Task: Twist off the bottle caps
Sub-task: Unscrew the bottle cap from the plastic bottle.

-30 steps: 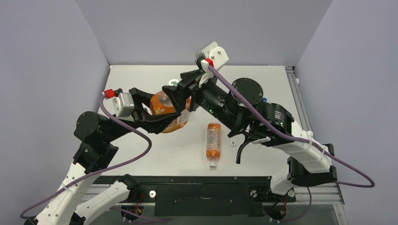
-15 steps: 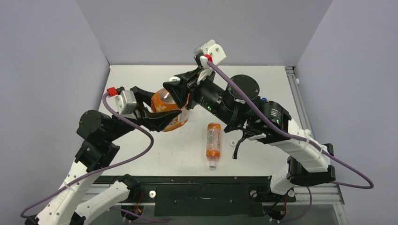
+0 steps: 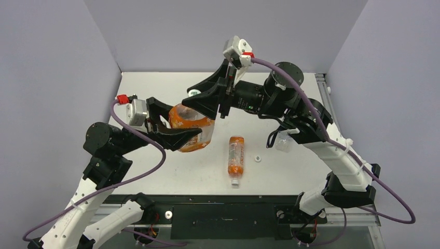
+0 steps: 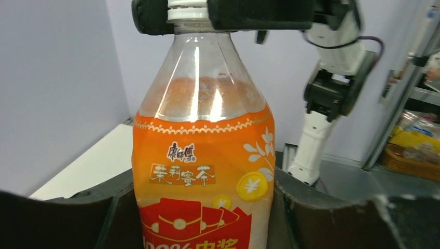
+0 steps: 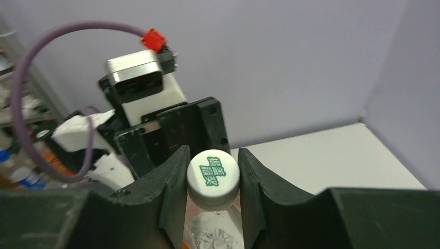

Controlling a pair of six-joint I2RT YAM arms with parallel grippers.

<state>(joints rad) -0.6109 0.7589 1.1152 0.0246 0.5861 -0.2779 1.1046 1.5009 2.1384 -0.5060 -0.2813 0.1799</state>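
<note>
My left gripper [image 3: 181,136] is shut on the wide squarish orange bottle [image 3: 193,127] and holds it above the table; in the left wrist view the bottle [image 4: 202,155] fills the space between the jaws. My right gripper [image 3: 196,98] is shut on that bottle's white cap with the green mark [image 5: 212,171], one finger on each side. The cap [image 4: 188,11] also shows at the top of the left wrist view, between the right gripper's black fingers [image 4: 259,13]. A slim orange bottle [image 3: 236,154] lies on the table with its white cap [image 3: 235,181] pointing toward me.
A loose white cap [image 3: 257,158] lies right of the slim bottle. A clear plastic object [image 3: 283,141] shows partly under the right arm. Grey walls enclose the table [image 3: 155,88] on three sides.
The right wrist has turned while staying on the cap. The wide orange bottle has shifted a little in the left gripper's hold.
</note>
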